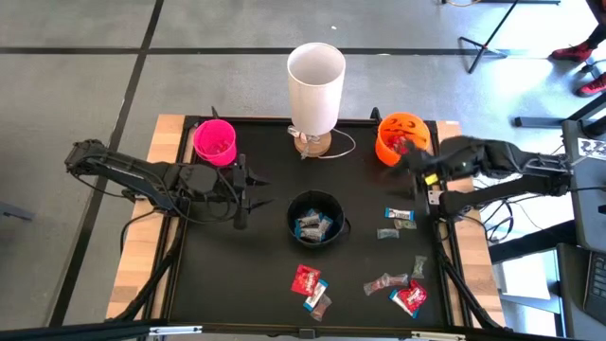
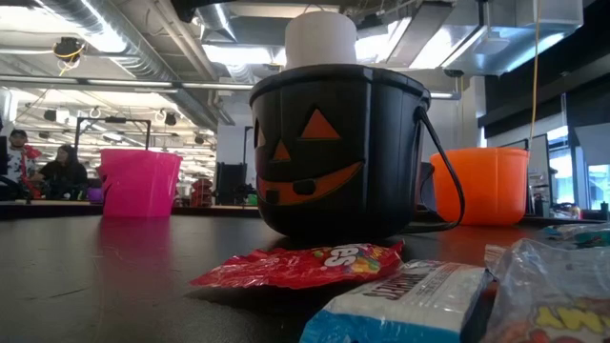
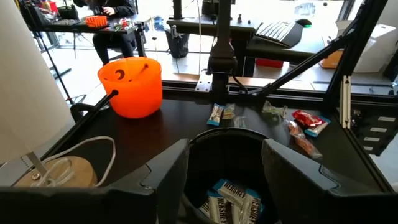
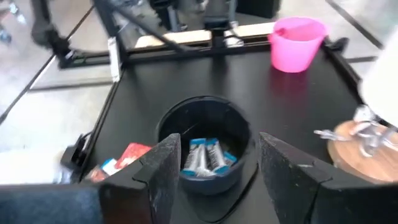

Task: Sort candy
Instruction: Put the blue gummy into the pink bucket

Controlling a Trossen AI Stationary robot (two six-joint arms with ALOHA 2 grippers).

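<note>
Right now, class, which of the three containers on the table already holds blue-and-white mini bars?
The black pumpkin bucket in the middle; neither the pink cup nor the orange bucket shows them.

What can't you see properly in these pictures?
- Inside the pink cup: high view, too small to tell what it holds.
- Inside the orange bucket: high view, partly covered by the right arm.
- The right pincer: blurred in the high view.
- The black bucket: low view hides its contents.
</note>
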